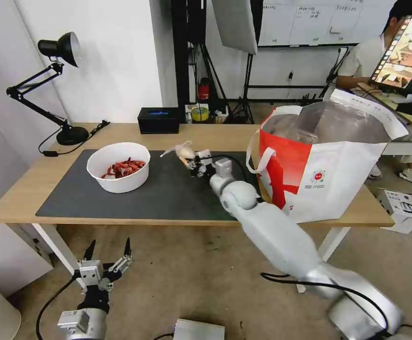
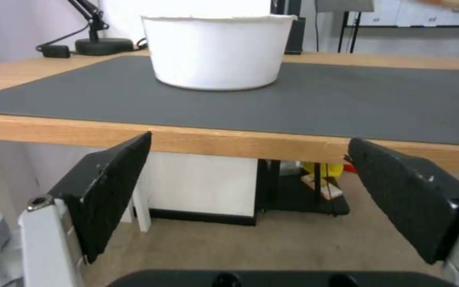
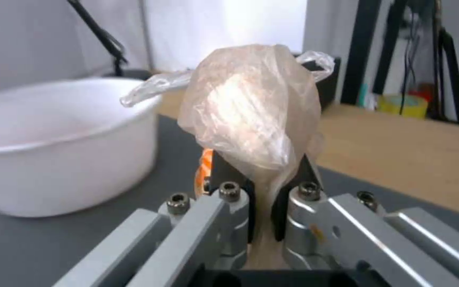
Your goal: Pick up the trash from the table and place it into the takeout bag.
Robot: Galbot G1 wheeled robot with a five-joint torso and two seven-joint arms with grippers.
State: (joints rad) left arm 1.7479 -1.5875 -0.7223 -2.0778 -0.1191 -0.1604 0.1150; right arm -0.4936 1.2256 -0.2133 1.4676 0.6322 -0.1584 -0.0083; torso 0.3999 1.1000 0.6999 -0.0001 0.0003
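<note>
The right claw clenched the clear bag around a beige lump above the counter, takeout bag beside it. The soft, light, slippery bag looked best pinched at its gathered base. The left claw hung released below the counter edge.

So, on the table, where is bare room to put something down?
Bare mat lies between the white bowl and the takeout bag, nearer the front edge. Bare wood sits left of the mat. Crowded: mid-mat, where the right gripper holds the clear bag.
</note>
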